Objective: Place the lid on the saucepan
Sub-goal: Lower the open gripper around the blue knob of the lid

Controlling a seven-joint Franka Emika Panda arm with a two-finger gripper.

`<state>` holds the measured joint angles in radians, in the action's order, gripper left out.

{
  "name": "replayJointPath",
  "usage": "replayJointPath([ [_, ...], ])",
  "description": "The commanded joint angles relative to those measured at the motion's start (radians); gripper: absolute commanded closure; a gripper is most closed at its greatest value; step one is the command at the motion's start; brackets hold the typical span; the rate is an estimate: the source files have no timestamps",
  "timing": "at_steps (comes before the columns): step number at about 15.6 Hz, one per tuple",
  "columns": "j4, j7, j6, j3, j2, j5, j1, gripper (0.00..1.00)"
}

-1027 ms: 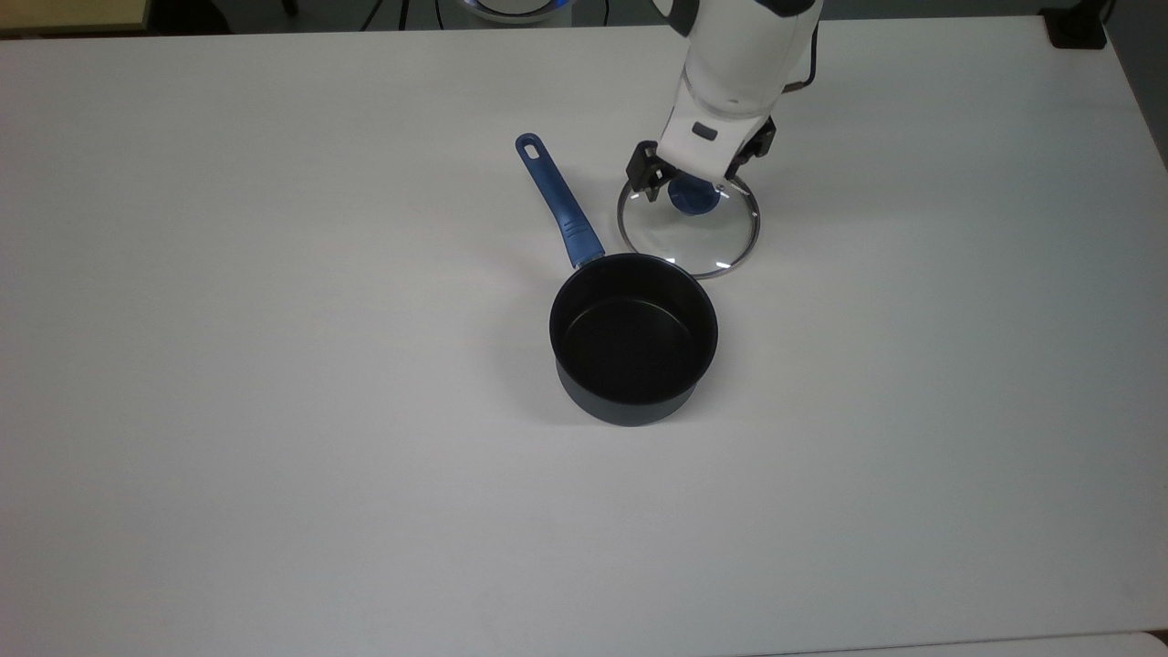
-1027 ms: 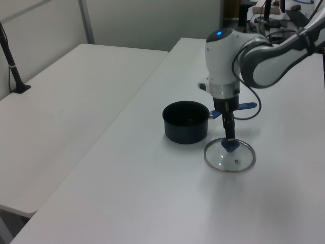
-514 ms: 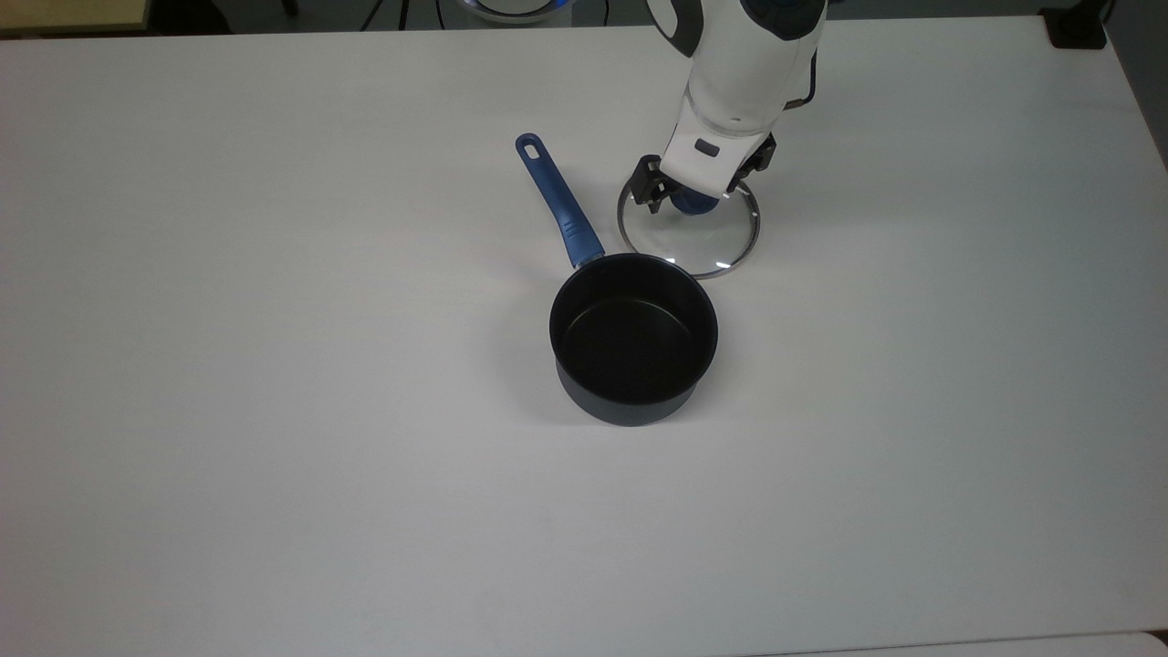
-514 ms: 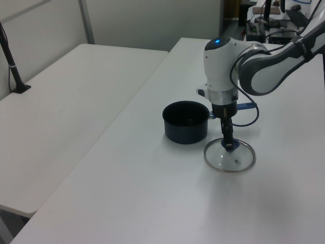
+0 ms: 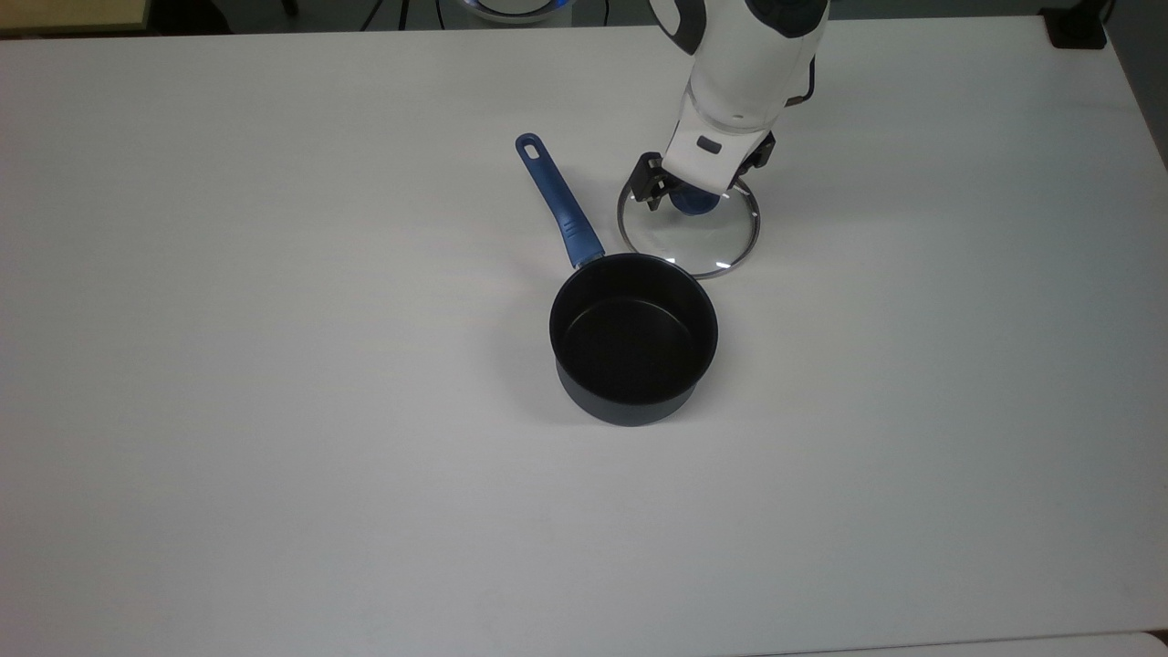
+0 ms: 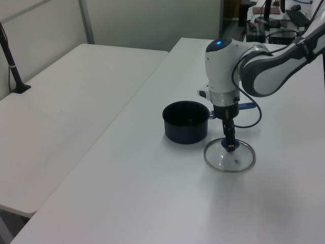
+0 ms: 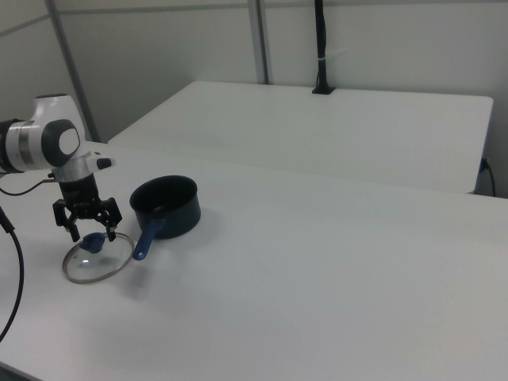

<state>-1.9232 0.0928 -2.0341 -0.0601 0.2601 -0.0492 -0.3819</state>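
Note:
The saucepan is dark with a black inside and stands upright mid-table. Its blue handle points toward the top view's upper left. The glass lid lies flat on the table just beyond the pan, its metal rim almost touching the pan's rim. My gripper is down over the lid's blue knob, open, with one finger on either side of it. In the right view the fingers stand spread around the knob. In the left view the gripper points straight down at the lid, beside the saucepan.
The white table has wide bare room all round the pan. A second white table adjoins it, with a black post at its far side. A dark cable loops from the arm's wrist.
The gripper has come down closer over the lid's knob, most of it in the first half second. Lid and saucepan have not moved.

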Motion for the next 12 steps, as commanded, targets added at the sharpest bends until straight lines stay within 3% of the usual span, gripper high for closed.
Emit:
replayJointPath([
  [1, -0.076, 0.024, -0.037, -0.018, -0.053, -0.031, -0.006, 0.00],
  [12, -0.068, -0.004, -0.074, -0.018, -0.048, -0.038, 0.024, 0.08],
])
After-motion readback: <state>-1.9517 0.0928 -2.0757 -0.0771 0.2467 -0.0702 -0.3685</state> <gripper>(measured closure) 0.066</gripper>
